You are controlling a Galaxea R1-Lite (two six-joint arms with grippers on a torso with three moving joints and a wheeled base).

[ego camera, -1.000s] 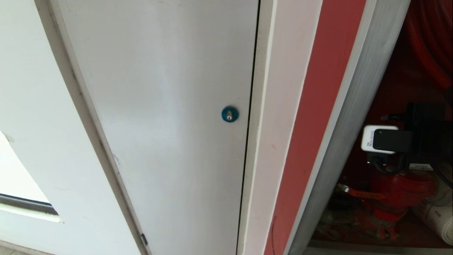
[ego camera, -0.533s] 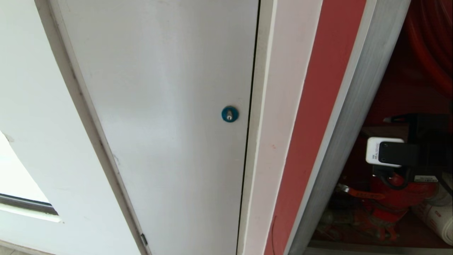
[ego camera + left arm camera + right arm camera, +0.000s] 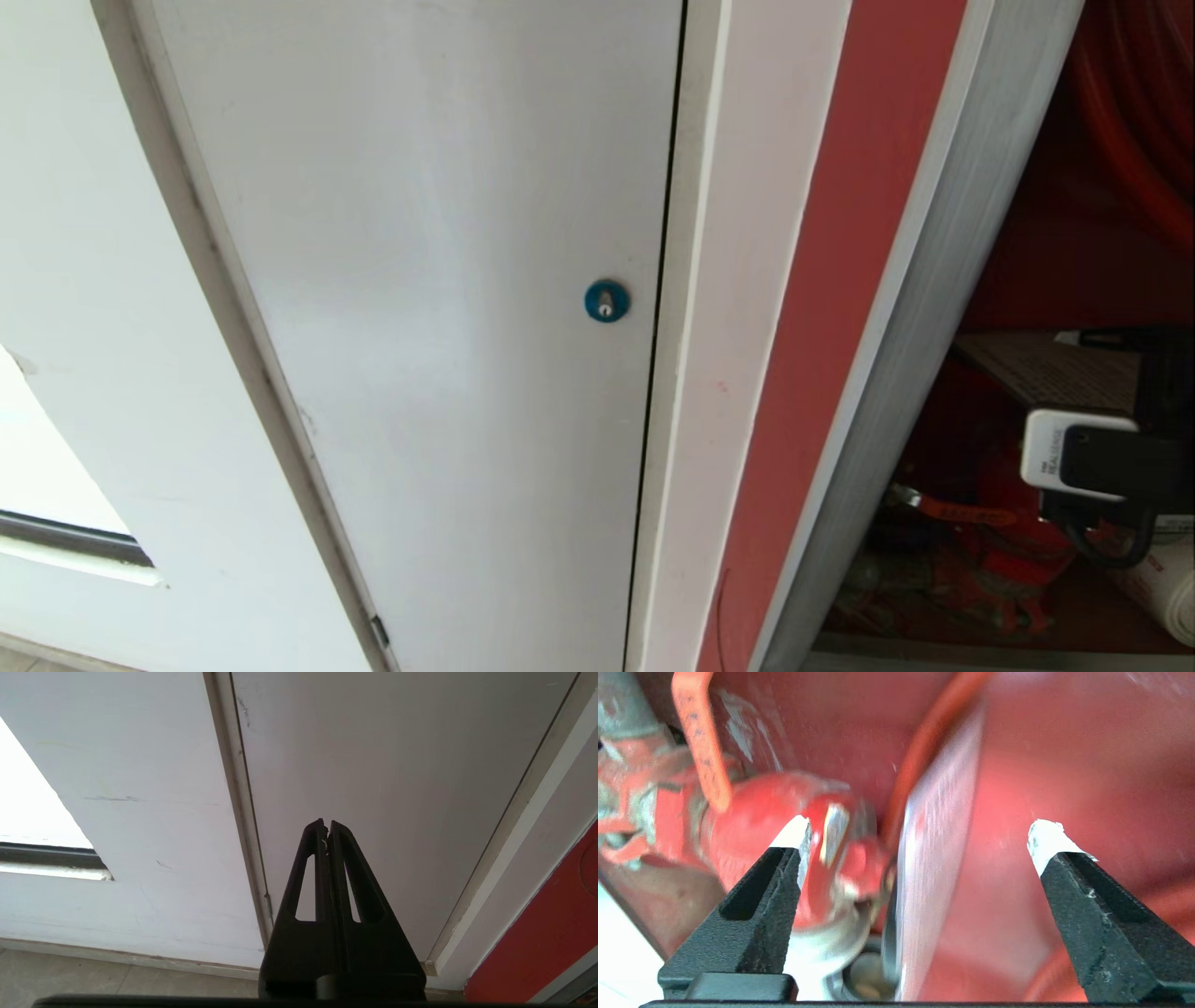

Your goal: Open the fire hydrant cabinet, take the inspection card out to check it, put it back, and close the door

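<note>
**Inspection card lies back inside the open cabinet; the door is not yet closed**

The inspection card (image 3: 934,858) is inside the fire hydrant cabinet (image 3: 943,280), resting just above the red valve (image 3: 784,826). In the head view you see the card (image 3: 1046,369) at about 3 o'clock of the picture, as a pale flat sheet just above the right wrist.

Your right gripper (image 3: 920,830) has its jaws spread wide and is holding nothing. The card stands between the two fingertips (image 3: 796,830) but apart from both, so I judge that it is released. In the right wrist view it is blurred, and whether it sits steadily I cannot say.

Your left gripper (image 3: 327,828) is pressed closed and empty, parked in front of the pale grey panel (image 3: 420,280) with the blue lock (image 3: 607,301).

So the opening is done, and the card seems returned. The door itself is in no view. What is left for you: draw the right arm out of the cabinet and shut the door.
</note>
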